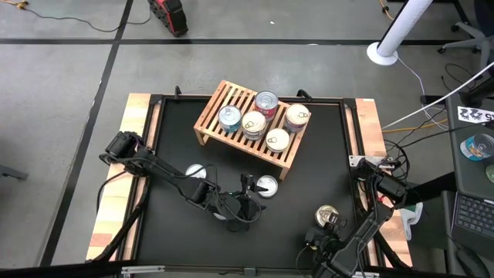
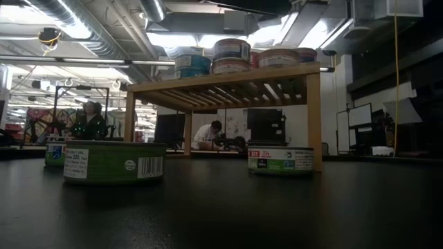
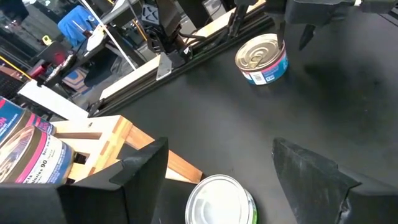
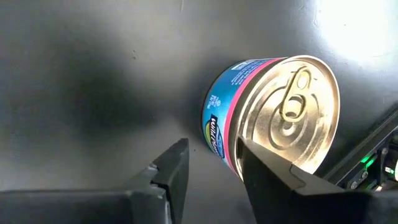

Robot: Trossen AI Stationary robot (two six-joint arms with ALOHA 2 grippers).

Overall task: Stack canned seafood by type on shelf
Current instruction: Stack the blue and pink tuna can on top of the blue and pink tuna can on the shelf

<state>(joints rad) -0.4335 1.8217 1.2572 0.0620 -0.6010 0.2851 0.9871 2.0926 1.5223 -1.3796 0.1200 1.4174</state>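
Your left gripper [image 3: 214, 168] hovers, jaws wide, over the green-labelled tin [image 3: 221, 200]; right gripper [image 4: 208, 165], jaws narrow, beside the blue tin [image 4: 273, 115]; several tins on the shelf [image 1: 212, 116].

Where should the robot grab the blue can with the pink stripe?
By its round side wall, coming down from above with one finger on each side. The blue can stands upright on the black table, and its flat lid gives nothing to pinch. The right gripper sits close beside it, fingers apart.
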